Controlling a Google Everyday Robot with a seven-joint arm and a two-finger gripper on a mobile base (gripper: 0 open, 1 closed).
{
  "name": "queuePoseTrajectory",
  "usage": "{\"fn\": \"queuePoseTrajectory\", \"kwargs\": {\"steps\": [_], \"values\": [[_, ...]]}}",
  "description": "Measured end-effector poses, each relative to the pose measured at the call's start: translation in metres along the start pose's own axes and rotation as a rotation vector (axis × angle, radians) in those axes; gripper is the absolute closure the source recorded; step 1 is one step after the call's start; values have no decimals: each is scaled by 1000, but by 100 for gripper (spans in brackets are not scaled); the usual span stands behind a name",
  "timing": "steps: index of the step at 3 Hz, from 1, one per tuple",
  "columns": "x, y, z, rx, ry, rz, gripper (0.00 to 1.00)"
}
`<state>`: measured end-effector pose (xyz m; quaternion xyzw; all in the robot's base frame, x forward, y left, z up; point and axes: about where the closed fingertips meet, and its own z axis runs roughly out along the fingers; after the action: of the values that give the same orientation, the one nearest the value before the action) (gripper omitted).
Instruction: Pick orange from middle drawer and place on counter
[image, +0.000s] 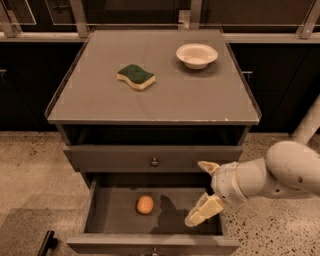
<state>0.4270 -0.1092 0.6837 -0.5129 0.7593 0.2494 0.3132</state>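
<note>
The orange (145, 204) lies on the floor of the open middle drawer (100, 220), left of its centre. My gripper (205, 190) hovers over the drawer's right side, to the right of the orange and apart from it. Its two cream fingers are spread wide, one (207, 167) near the upper drawer front and one (204, 211) low over the drawer floor. The gripper is open and holds nothing. The counter (165, 100) is the flat grey cabinet top above.
A green-and-yellow sponge (135, 76) and a white bowl (196, 55) sit on the counter. A shut upper drawer with a knob (154, 161) is above the open one. My white arm (280, 175) reaches in from the right. Speckled floor surrounds the cabinet.
</note>
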Motion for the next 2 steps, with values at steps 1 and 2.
{"fn": "queuePoseTrajectory", "kwargs": {"steps": [1,2], "values": [[7,-20,9,56,-19,24,0],[18,-8,14,97,-45,58,0]]}}
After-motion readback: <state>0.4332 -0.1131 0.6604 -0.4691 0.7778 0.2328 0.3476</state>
